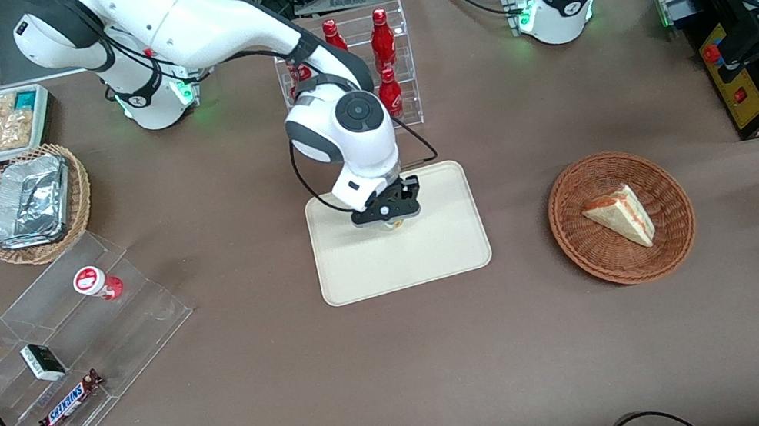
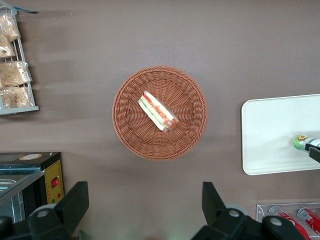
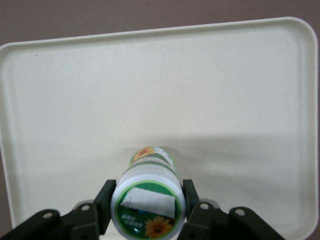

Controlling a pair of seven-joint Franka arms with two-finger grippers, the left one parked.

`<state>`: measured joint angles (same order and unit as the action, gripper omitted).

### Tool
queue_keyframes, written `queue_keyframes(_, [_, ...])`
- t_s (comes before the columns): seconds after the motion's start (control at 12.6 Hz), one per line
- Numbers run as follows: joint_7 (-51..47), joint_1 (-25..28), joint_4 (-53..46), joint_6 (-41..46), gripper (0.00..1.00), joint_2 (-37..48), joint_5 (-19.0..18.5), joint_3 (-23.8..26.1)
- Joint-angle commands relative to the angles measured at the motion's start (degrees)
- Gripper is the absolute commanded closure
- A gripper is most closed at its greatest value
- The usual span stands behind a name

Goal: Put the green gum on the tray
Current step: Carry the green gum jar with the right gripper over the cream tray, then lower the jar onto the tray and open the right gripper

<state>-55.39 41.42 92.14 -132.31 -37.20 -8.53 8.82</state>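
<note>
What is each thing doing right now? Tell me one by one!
gripper: shut on the green gum, low over the tray.
green gum: held between the fingers, lid on.
tray: flat on the table, bare apart from the gum.
red-lid canister: standing on the clear rack.
sandwich: resting in its wicker basket.

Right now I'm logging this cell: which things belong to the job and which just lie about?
Job: green gum, held over the tray by the gripper.
Lying about: red-lidded canister, Snickers bars, sandwich basket, cola bottles.
</note>
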Motion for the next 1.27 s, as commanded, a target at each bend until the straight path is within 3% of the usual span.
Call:
queue_keyframes(0.0, [-1.12,-0.02,-2.41,-0.76,1.0,-2.17,-1.57,-0.21])
queue_keyframes(0.08, [-1.12,-0.02,-2.41,-0.84,1.0,-2.53,-1.49,-0.21])
queue_keyframes(0.24, [-1.3,-0.02,-2.49,-0.84,0.9,-3.23,-1.13,-0.21])
queue_keyframes(0.32, [-1.21,-0.02,-2.41,-0.84,0.7,-3.41,-1.22,-0.21])
queue_keyframes(0.47, [-1.21,-0.02,-2.49,-0.84,0.0,-3.58,-1.13,-0.21])
queue_keyframes(0.87, [-0.16,-4.75,-1.09,0.82,0.0,2.54,-0.87,0.41])
queue_keyframes(1.19, [5.34,-9.59,-0.65,11.6,0.0,11.68,2.28,0.67])
